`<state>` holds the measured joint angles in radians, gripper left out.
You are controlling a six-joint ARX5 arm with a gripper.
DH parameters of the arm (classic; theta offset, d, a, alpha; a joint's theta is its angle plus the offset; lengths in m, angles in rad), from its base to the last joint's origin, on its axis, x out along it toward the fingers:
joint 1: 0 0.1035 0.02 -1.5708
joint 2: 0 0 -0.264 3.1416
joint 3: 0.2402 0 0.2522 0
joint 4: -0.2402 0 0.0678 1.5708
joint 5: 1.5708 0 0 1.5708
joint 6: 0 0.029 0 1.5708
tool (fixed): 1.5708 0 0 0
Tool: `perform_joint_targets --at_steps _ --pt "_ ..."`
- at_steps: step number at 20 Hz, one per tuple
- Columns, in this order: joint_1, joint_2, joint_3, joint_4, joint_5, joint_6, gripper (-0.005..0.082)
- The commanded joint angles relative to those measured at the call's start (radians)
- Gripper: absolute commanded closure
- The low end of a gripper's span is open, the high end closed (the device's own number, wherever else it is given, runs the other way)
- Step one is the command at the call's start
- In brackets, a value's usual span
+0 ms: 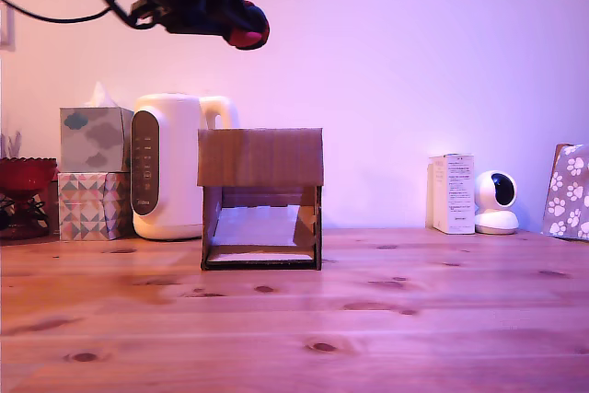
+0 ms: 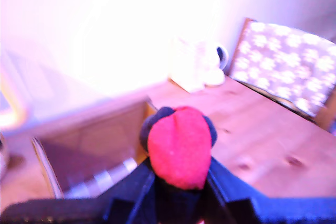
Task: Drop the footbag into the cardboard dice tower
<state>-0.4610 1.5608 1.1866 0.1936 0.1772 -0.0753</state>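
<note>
High in the exterior view, my gripper (image 1: 241,27) hangs shut on the red and dark footbag (image 1: 248,32), above and slightly toward the exterior view's left of the cardboard dice tower (image 1: 261,158). The tower stands on the wooden table (image 1: 368,319), its framed front opening showing a pale sloped ramp. The wrist view is blurred: the footbag (image 2: 179,145) sits between my dark fingers (image 2: 131,192), with the tower's open top (image 2: 94,150) below and beside it.
A white kettle-like appliance (image 1: 167,165) and stacked tissue boxes (image 1: 94,172) stand behind the tower on the exterior view's left, next to a red bowl (image 1: 24,175). On that view's right are a white carton (image 1: 453,193), a small round camera (image 1: 497,202) and a paw-print cushion (image 1: 569,192).
</note>
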Motion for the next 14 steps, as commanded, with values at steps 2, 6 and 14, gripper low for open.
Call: perform_joint_targets --at_steps 2,6,14 --pt "0.017 0.096 0.074 -0.024 -0.002 0.005 0.064" --pt "0.036 0.234 0.22 -0.079 -0.002 0.006 0.064" --pt "0.06 0.372 0.351 -0.158 0.002 0.039 0.0489"
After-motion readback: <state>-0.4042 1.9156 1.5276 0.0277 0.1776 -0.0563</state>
